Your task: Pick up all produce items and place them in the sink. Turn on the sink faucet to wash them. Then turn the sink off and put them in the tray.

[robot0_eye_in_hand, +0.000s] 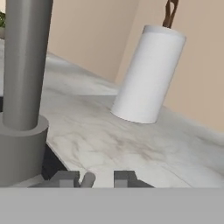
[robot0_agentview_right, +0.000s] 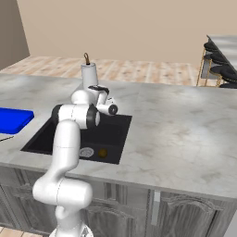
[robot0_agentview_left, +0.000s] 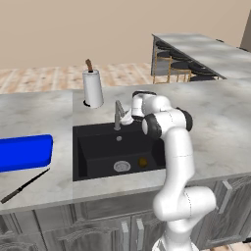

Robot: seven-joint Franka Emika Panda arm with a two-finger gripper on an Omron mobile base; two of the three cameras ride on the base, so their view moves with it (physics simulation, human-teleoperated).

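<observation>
The small round brownish-yellow produce item lies on the floor of the black sink, just right of the silver drain. The grey faucet stands at the sink's back rim. My gripper hangs close to the right of the faucet's stem, pointing towards the back counter. Its fingertips stand a narrow gap apart, and a small grey stub shows between them. The blue tray lies on the counter left of the sink.
A white paper-towel roll stands behind the sink, beyond the faucet. A knife lies in front of the tray near the counter's front edge. A second counter with dark stools is at the back right.
</observation>
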